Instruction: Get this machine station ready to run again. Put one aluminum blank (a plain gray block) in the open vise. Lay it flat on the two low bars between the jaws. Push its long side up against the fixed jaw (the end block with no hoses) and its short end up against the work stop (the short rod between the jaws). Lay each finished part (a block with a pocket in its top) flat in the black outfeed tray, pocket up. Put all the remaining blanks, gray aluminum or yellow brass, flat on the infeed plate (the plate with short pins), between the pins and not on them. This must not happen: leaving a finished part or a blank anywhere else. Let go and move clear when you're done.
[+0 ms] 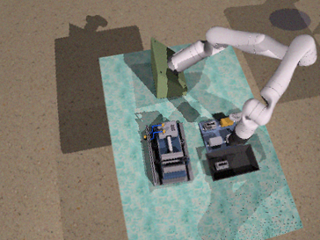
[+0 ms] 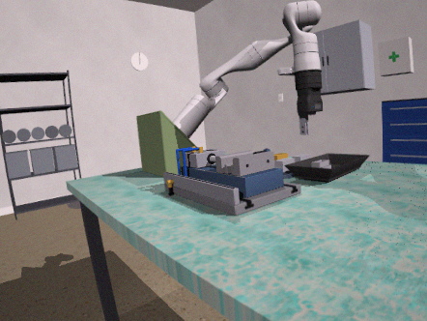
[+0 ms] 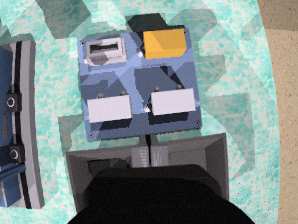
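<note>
My gripper [image 2: 303, 127] is shut on nothing and hangs high above the table, over the near edge of the blue infeed plate [image 3: 140, 90]. Its fingers also show in the wrist view [image 3: 149, 152]. On the plate lie two gray blanks [image 3: 109, 108] [image 3: 173, 103], a yellow brass blank [image 3: 165, 43] at the far right corner and a finished part [image 3: 103, 51] with its pocket up at the far left. The black outfeed tray [image 1: 232, 162] holds another finished part [image 1: 221, 164]. The vise [image 1: 169, 152] stands to the left of the plate.
A green wedge block [image 1: 165, 71] stands at the back of the table by the arm's base. The vise has blue hoses [image 1: 156, 129] at its far end. The tray lies just off the plate's near edge.
</note>
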